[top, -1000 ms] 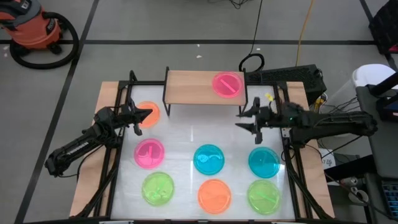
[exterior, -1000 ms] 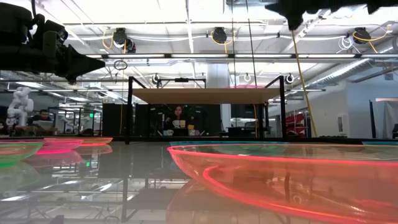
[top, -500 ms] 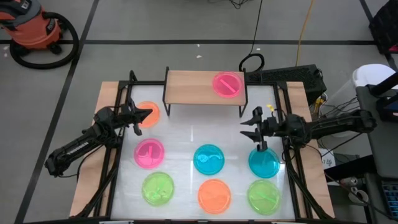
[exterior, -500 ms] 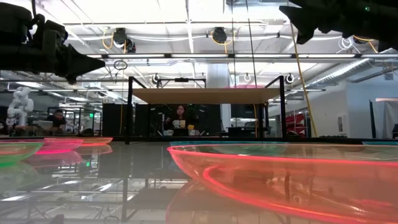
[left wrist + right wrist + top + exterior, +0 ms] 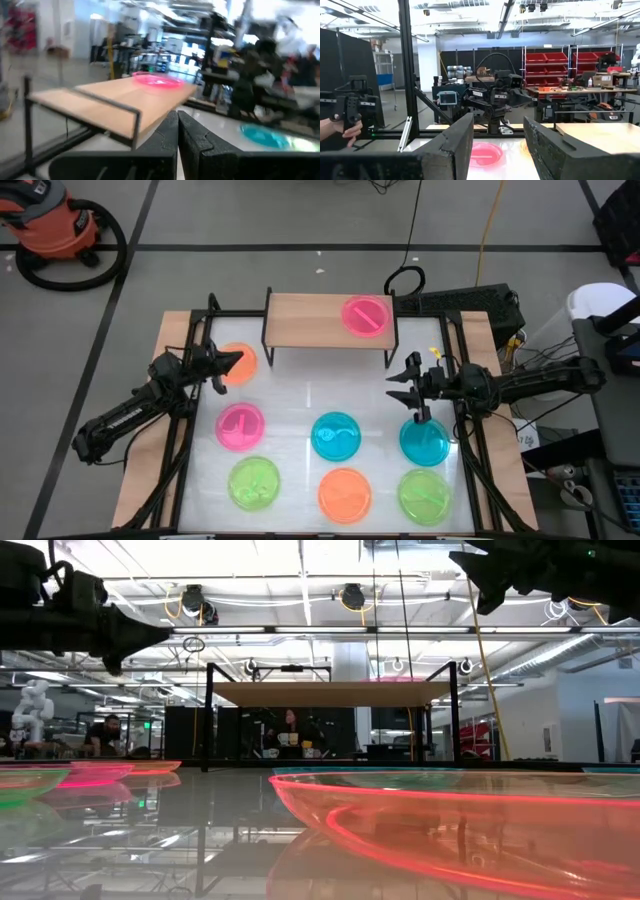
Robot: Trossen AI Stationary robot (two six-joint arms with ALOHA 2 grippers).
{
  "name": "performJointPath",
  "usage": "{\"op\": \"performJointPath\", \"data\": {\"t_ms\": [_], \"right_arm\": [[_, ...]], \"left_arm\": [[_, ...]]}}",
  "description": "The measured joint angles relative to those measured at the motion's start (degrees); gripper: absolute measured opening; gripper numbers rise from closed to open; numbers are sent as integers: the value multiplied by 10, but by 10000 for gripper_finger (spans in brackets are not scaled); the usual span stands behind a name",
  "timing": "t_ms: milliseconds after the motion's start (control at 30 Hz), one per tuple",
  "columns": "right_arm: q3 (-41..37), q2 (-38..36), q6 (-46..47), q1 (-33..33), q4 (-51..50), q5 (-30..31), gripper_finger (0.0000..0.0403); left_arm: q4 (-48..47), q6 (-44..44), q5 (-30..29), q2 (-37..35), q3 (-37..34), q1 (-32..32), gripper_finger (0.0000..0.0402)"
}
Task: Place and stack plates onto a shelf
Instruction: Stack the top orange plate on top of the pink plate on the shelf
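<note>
The light-wood shelf (image 5: 320, 321) stands at the table's far edge and carries one pink plate (image 5: 366, 316) on its right part. Seven plates lie flat on the white tabletop: an orange plate (image 5: 240, 365), a pink plate (image 5: 240, 427), two blue plates (image 5: 336, 436) (image 5: 425, 442), two green plates (image 5: 253, 482) (image 5: 427, 494) and an orange plate (image 5: 344, 494). My left gripper (image 5: 232, 363) is shut and hovers above the far-left orange plate, pointing toward the shelf (image 5: 115, 97). My right gripper (image 5: 404, 386) is open, in the air between the shelf's right end and the right blue plate.
Black frame rails (image 5: 186, 430) run along both sides of the tabletop. An orange vacuum cleaner (image 5: 55, 225) stands on the floor beyond the far-left corner. A person's hand (image 5: 346, 131) with a controller shows in the room. Bare tabletop (image 5: 320, 395) lies between shelf and plate rows.
My right gripper has moved a little toward the table's near and right edges, staying open, then held still. My left gripper has barely moved, still shut. No plate has moved.
</note>
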Motion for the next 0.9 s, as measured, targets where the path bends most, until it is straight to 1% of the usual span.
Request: {"op": "performJointPath", "data": {"t_ms": [100,267,400,500,600,667,767,900], "right_arm": [[0,0,-1,0,0,0,157],[0,0,0,0,0,0,157],[0,0,2,0,0,0,157],[0,0,-1,0,0,1,157],[0,0,-2,0,0,1,157],[1,0,-2,0,0,2,157],[1,0,-2,0,0,2,157],[1,0,-2,0,0,2,157]], "left_arm": [[2,-61,-30,0,0,0,4],[5,-61,-31,0,2,0,4],[0,-36,-17,0,33,0,4],[-73,-9,-30,7,90,0,4],[-181,21,-80,34,160,0,4],[-243,47,-102,64,204,0,4],[-316,54,-123,122,256,0,4],[-355,40,-126,211,286,-5,4]]}}
